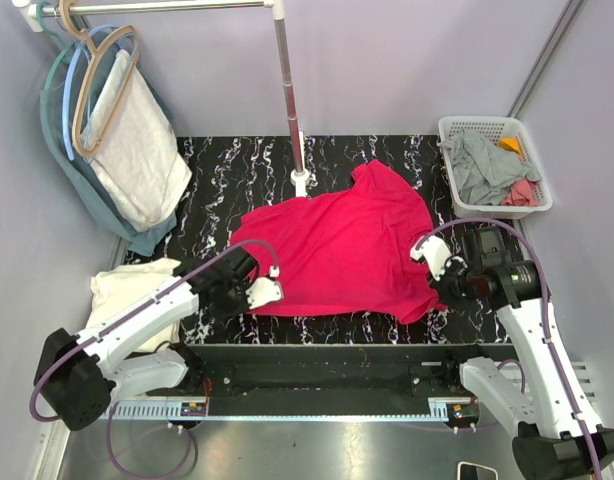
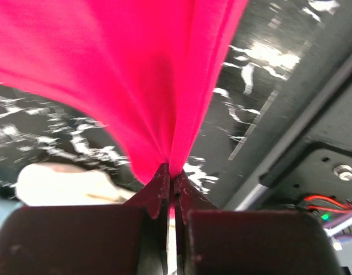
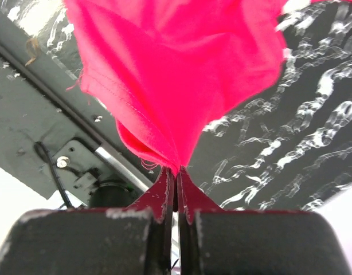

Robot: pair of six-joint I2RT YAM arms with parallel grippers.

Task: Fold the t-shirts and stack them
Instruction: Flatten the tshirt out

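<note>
Crimson cotton fills both wrist views: the red t-shirt (image 1: pixel 342 245) lies spread, somewhat rumpled, across the middle of the black marbled worktop (image 1: pixel 387 160), and we hold it at its near edge from both sides. Our left gripper (image 1: pixel 265 290) has its jaws pressed together on a pinch of the near-left corner, the cloth fanning up and away from the tips. Our right gripper (image 1: pixel 432 255) is likewise clamped on the near-right corner, where a stitched hem shows just above the jaws. We cannot tell from these views whether either corner is a sleeve or the bottom hem. A cream-white t-shirt (image 1: pixel 122 290) sits bunched at the left end of the worktop, beside the left arm. A grey t-shirt (image 1: pixel 482 165) and a pink one (image 1: pixel 522 192) wait in the white basket (image 1: pixel 492 125) at the far right. We judge this to be early in the task: the first garment is gripped for straightening or for its first fold, and nothing looks stacked yet. The next move, as we see it, calls for lifting both corners together and evenly. We would keep the edge taut between the arms and carry it over the far half, so the cloth lands flat and does not drag into a heap.
</note>
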